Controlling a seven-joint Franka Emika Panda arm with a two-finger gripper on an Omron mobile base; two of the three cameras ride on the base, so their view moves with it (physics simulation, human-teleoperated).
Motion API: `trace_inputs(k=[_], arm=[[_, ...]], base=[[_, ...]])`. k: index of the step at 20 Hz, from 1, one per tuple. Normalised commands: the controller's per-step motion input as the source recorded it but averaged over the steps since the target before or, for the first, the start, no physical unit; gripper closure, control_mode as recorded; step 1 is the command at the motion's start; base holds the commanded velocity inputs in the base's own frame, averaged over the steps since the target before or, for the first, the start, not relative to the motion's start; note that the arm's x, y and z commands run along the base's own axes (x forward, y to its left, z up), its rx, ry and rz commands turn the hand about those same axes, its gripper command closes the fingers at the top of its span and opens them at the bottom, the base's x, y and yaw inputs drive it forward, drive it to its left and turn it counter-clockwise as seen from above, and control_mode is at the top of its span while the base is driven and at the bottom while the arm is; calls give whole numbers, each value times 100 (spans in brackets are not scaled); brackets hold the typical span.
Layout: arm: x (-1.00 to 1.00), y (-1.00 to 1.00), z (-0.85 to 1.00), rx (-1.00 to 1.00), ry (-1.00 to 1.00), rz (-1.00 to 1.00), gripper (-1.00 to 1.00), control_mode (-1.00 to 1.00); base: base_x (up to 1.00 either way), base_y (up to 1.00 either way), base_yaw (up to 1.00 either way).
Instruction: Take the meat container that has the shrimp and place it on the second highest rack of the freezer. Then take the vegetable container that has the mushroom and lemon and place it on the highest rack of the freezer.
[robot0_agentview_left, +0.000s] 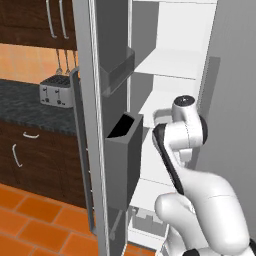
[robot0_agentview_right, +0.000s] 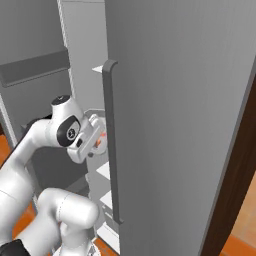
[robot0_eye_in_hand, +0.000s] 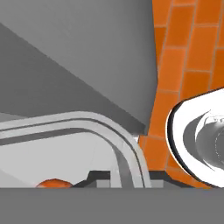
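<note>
The freezer (robot0_agentview_left: 172, 30) stands with its left door swung open, white shelves (robot0_agentview_left: 170, 65) stepping down its white interior. My arm reaches into it, and the gripper (robot0_agentview_right: 97, 142) sits at mid height beside the closed right door. In the hand view the pale curved rim of the meat container (robot0_eye_in_hand: 118, 140) runs down to the gripper (robot0_eye_in_hand: 120, 181), which looks shut on it. The orange shrimp (robot0_eye_in_hand: 54, 183) lies in the tray; it is also an orange spot (robot0_agentview_right: 101, 142) at the hand. The mushroom and lemon are out of view.
Grey door bins (robot0_agentview_left: 122, 150) hang on the open door close to the left of my arm. The closed grey door with its long handle (robot0_agentview_right: 112, 145) crowds the right. A toaster (robot0_agentview_left: 55, 91) sits on the dark counter (robot0_agentview_left: 20, 107). Orange floor tiles (robot0_agentview_left: 30, 220) lie below.
</note>
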Motion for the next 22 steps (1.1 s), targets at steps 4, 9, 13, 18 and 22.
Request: trace_inputs(k=[4,9,13,18,22], arm=[[55,4,7,0,0,-17,100,-100],[42,0,1,0,-3,-7,100,-100],[62,0,0,0,-3,-8,100,-100],[64,-4,0,0,-1,-5,100,-100],[57,-23,-3,0,0,-1,100,-100]], base=[[0,0,0],[0,0,0],[0,0,0],[0,0,0],[0,0,0]])
